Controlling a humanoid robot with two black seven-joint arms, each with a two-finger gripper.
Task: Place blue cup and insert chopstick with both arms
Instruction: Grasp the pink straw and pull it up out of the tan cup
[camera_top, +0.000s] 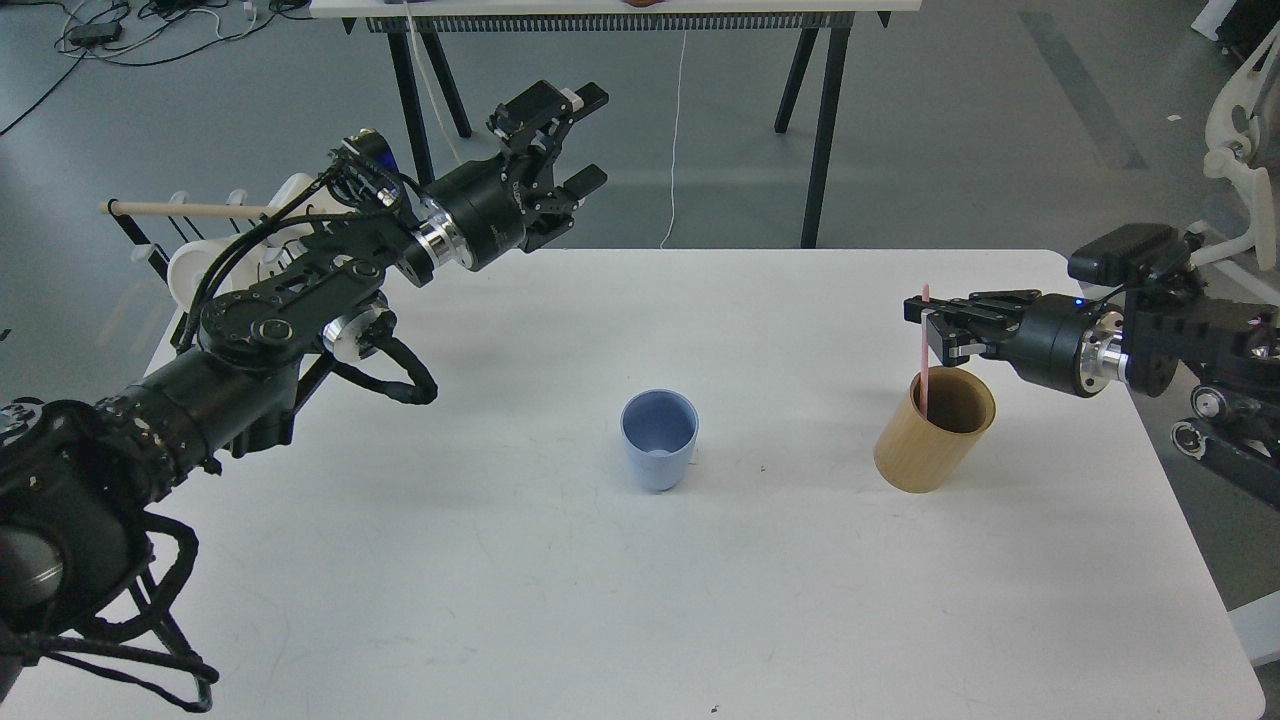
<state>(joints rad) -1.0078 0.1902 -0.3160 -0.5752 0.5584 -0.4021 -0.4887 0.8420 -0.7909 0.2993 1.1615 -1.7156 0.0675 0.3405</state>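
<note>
White table (500, 600) on grey floor (1000, 120); left gripper (580, 140) apart, right gripper (925, 322) pinching chopstick (924, 345).

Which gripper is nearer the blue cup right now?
Right. The right gripper holds the chopstick over the tan cylinder beside the blue cup; the left gripper is raised far back-left.

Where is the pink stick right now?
In the head view the chopstick is on the right side, upright in the right claw, its lower end inside the tan cylinder, right of the blue cup.
</note>
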